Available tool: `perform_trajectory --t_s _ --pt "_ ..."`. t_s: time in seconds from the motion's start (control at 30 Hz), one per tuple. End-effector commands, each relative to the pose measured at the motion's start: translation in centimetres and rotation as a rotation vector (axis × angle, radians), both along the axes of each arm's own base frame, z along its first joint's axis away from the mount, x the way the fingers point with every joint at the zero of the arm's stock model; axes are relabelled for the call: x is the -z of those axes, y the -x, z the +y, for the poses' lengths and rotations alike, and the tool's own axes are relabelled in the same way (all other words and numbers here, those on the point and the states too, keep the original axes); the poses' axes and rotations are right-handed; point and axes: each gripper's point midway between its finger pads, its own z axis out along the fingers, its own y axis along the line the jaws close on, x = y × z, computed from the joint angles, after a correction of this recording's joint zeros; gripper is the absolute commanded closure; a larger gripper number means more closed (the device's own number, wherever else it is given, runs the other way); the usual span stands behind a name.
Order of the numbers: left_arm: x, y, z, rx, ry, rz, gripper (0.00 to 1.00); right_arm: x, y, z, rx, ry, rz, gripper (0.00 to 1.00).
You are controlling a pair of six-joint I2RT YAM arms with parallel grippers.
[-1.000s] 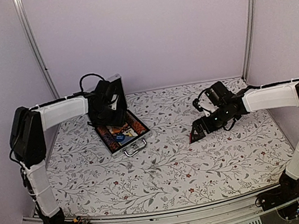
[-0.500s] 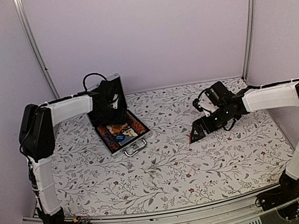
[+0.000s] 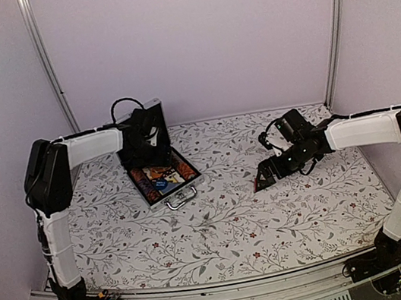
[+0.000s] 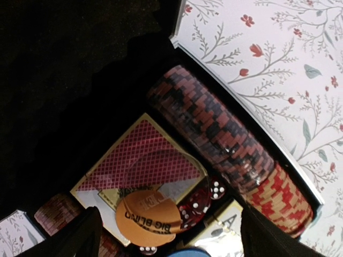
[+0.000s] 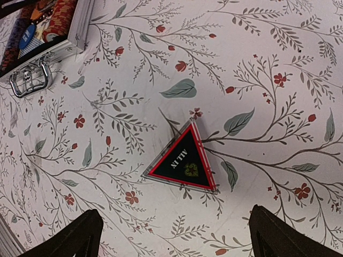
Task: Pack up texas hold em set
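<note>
At the table's point(image 3: 237, 228) far left corner the open briefcase point(image 3: 171, 194) sits under the left gripper point(image 4: 171, 235), fingers spread wide and clamping nothing, with the orange BIG BLIND token point(image 4: 147, 217) lying on a card deck point(image 4: 142, 160) right between them. Nearer the right edge the right gripper point(image 5: 179, 233) hovers, fingers apart too, triangular ALL IN token point(image 5: 184, 162) flat on the table just ahead, untouched

Arms extended, left gripper point(image 4: 169, 217) and right gripper point(image 5: 174, 217) both spread wide.
</note>
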Motion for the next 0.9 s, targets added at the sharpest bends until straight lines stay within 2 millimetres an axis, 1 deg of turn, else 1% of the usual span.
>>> perform_trajectory --t_s 0.0,0.2,0.33,0.5,0.67,0.73,0.87 --pt "-4.5 1.3 -2.3 0.040 0.102 -0.080 0.06 -1.1 -0.3 -0.1 0.010 -0.008 -0.022 0.01" --pt "-6.1 4.9 -6.0 0.131 0.158 -0.101 0.02 -1.4 -0.6 -0.2 0.017 -0.008 -0.035 0.01" --pt "-7.4 7.2 -9.2 0.199 0.206 -0.124 0.00 -1.5 -0.6 -0.1 0.019 -0.010 -0.038 0.01" --pt "-8.2 9.0 -12.3 0.264 0.241 -0.149 0.00 -1.8 -0.7 -0.1 0.024 -0.019 -0.047 0.01" --pt "-7.8 10.7 -16.1 0.374 0.295 -0.147 0.00 -2.1 -0.7 -0.3 0.035 -0.024 -0.060 0.01" --pt "-7.4 10.9 -17.4 0.409 0.298 -0.145 0.00 -2.1 -0.8 -0.6 0.047 -0.019 -0.064 0.01" --pt "-5.8 11.4 -20.1 0.471 0.315 -0.108 0.00 -1.7 -1.1 -1.9 0.095 -0.011 -0.064 0.01"
